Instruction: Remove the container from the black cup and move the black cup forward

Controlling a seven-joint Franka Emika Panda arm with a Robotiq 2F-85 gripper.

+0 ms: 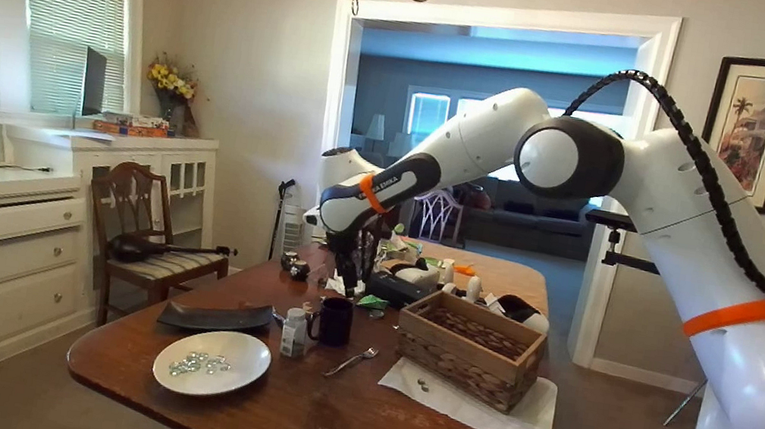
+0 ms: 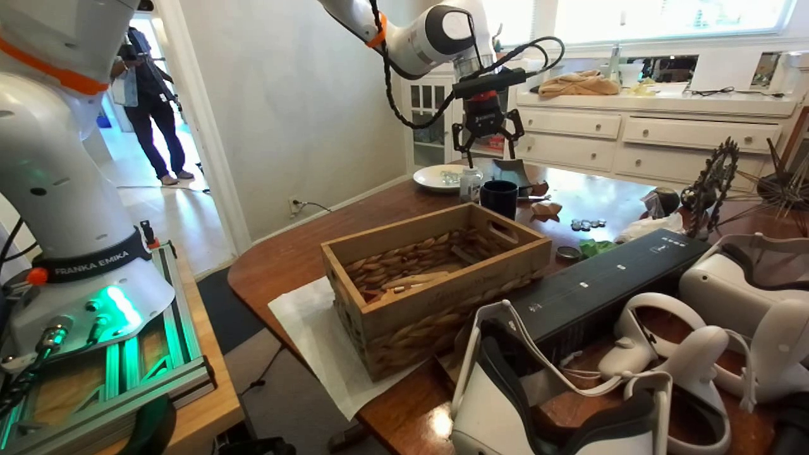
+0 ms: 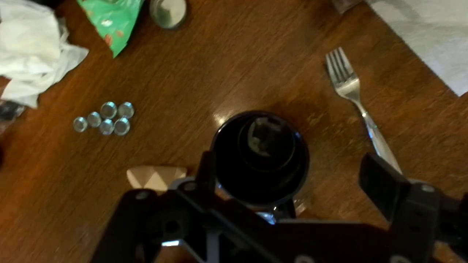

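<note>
The black cup [image 1: 335, 322] is a dark mug with a handle, upright on the wooden table; it also shows in an exterior view [image 2: 499, 200] and in the wrist view [image 3: 256, 175]. Inside it, the wrist view shows a dark round bottom with a greyish patch, too dim to identify. A small clear and white container [image 1: 294, 332] stands upright on the table beside the cup's handle, also in an exterior view [image 2: 470, 184]; in the wrist view it is mostly hidden. My gripper [image 2: 490, 158] is open and empty above the cup and container; its fingers are wide apart in the wrist view [image 3: 289, 177].
A white plate [image 1: 240, 384] with glass beads and a dark tray [image 1: 212, 318] are near the cup. A fork [image 1: 351, 361] lies beside it. A wicker-and-wood basket [image 2: 436, 265] stands on white paper. A long black box [image 2: 607, 278] and white headsets [image 2: 562, 404] lie beyond.
</note>
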